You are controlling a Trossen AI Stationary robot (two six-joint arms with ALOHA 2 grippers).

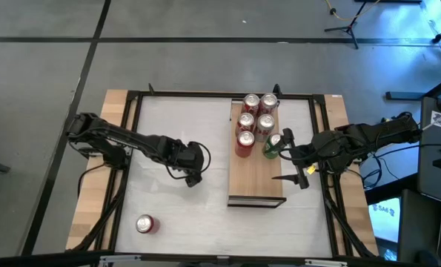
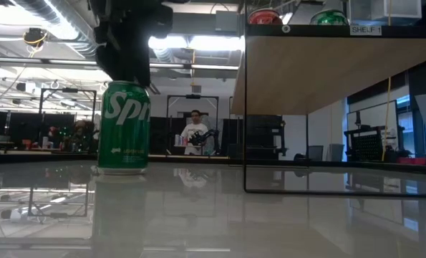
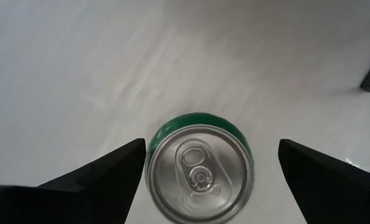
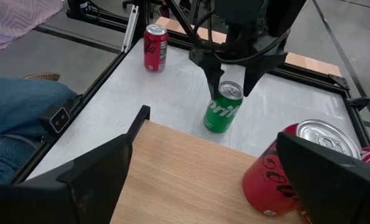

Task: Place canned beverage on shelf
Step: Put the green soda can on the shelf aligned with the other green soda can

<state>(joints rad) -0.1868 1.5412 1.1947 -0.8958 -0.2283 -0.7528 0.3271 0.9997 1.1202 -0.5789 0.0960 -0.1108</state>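
Between my left jaws [image 3: 200, 180], spread wide and not yet gripping, stands the green aluminium soda can [image 3: 200, 171] upright on the white table [image 3: 79, 74], well apart from the long light-wood shelf [image 1: 256, 182]. Closing off-centre could tip it. My right jaws [image 1: 297, 157] wait open over the shelf, where no collision threatens.

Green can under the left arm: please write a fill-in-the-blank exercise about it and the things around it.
1. The can between the open left gripper's fingers is ____ in colour.
2. It stands on the white ____, not on the shelf.
3. The lone can far from the shelf is ____.
4. The right gripper is ____.

Missing words: green; table; red; open.
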